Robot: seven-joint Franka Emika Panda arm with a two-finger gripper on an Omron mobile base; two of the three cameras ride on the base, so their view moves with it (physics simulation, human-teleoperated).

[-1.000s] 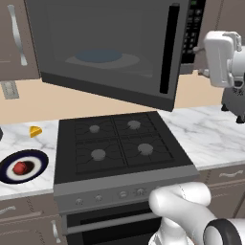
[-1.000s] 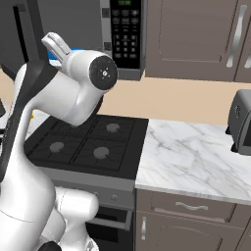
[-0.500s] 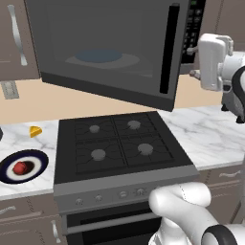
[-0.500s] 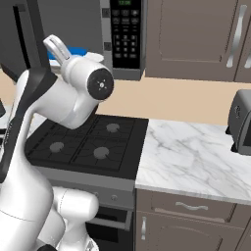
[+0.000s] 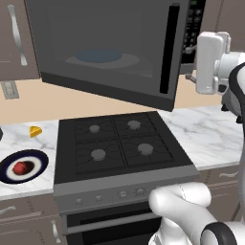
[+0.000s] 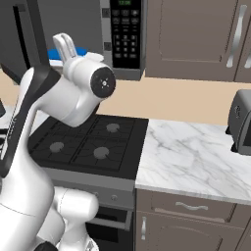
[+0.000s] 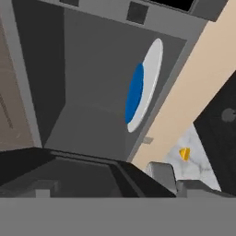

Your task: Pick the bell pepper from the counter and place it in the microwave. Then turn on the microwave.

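Jaws stand wide and hold nothing, raised high at the right of the open microwave (image 5: 110, 52), with the hand (image 5: 210, 62) near the keypad side. The microwave's door hangs swung out over the black stovetop (image 5: 119, 146), and a blue plate sits on the white turntable (image 7: 145, 85) inside. The bell pepper (image 5: 20, 167), a small red lump, rests on a dark-rimmed plate (image 5: 36, 160) on the tabletop (image 5: 210, 131), far left of the stove and well apart from the hand. A small yellow wedge (image 5: 35, 131) lies just behind the plate. Likely trouble: the arm must sweep low and left under the open door, so an elbow or wrist could knock the door; the round pepper could also roll off the plate if pinched off-centre, or the wedge be taken by mistake.
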